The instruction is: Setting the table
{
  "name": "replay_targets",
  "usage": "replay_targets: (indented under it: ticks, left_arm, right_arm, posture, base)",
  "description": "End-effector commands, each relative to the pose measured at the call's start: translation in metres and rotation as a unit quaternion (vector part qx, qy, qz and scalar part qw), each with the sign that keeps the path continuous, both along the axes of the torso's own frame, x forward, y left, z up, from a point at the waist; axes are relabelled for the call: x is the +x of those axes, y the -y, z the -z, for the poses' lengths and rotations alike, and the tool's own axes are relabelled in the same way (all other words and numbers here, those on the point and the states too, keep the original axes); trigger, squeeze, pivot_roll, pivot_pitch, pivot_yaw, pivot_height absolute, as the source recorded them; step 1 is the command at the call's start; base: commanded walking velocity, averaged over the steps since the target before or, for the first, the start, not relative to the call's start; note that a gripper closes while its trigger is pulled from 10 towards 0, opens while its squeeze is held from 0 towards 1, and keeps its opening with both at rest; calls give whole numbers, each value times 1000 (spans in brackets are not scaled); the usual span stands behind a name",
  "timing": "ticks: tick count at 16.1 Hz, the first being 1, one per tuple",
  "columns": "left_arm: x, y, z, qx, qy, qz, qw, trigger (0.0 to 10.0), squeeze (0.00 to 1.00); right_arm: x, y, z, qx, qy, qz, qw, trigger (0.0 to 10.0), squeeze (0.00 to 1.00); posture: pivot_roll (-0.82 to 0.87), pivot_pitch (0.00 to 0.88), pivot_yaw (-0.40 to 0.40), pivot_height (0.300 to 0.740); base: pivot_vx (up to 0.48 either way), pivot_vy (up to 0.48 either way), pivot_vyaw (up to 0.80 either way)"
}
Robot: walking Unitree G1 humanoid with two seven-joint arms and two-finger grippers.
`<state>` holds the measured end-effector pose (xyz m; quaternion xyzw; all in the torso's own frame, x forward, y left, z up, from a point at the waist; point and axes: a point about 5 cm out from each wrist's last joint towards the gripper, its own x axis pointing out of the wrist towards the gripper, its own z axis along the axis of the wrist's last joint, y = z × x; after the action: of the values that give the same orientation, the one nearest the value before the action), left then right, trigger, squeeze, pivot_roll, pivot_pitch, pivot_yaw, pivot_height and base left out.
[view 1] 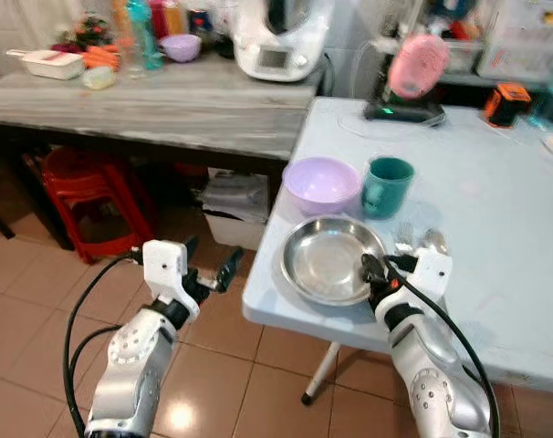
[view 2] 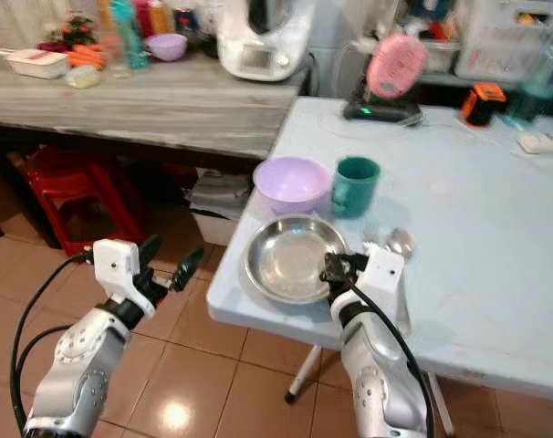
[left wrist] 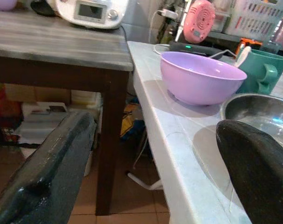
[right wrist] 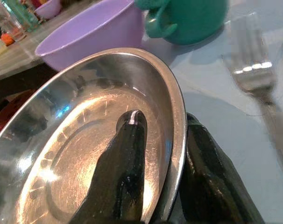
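A round steel plate (view 1: 327,262) lies near the front left corner of the pale blue table (view 1: 495,228). My right gripper (view 1: 372,270) is shut on the plate's right rim, with one finger (right wrist: 125,158) inside the dish and the other (right wrist: 209,177) outside the rim. Behind the plate stand a purple bowl (view 1: 322,182) and a teal mug (view 1: 388,185). A fork (view 1: 404,237) and a spoon (view 1: 434,240) lie just right of the plate. My left gripper (view 1: 210,262) hangs open over the floor, left of the table edge, holding nothing.
A grey wooden counter (view 1: 167,100) runs along the back left, with red stools (view 1: 89,196) under it and a white appliance (view 1: 276,41) on it. A pink fan (view 1: 418,64) and an orange object (view 1: 506,102) stand at the table's far side.
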<state>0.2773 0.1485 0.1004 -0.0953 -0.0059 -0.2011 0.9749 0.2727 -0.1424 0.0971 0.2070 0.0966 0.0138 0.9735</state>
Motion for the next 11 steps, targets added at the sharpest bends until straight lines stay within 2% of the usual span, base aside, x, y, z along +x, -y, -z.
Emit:
replay_targets:
  ticks: [1, 2, 6, 11]
  left_arm:
    - [3, 1, 0, -5, -7, -3, 1000, 10000, 0]
    - [3, 1, 0, -8, -7, -2, 1000, 10000, 0]
    - [5, 4, -1, -14, -7, -1, 1000, 10000, 0]
    - [6, 6, -2, -14, -8, 2, 1000, 10000, 0]
  right_arm:
    - [0, -4, -8, 4, 22, -2, 1000, 10000, 0]
    - [-1, -5, -8, 3, 23, -2, 1000, 10000, 0]
    - [-2, -7, -7, 1, 27, -6, 1000, 10000, 0]
    - [0, -8, -8, 1, 32, -4, 999, 10000, 0]
  posture:
    - [24, 0, 24, 740]
    - [20, 0, 25, 740]
    - [23, 0, 27, 740]
    - [27, 0, 31, 740]
  base:
    - [0, 0, -800]
    - [0, 0, -800]
    - [0, 310, -752]
    - [0, 321, 0]
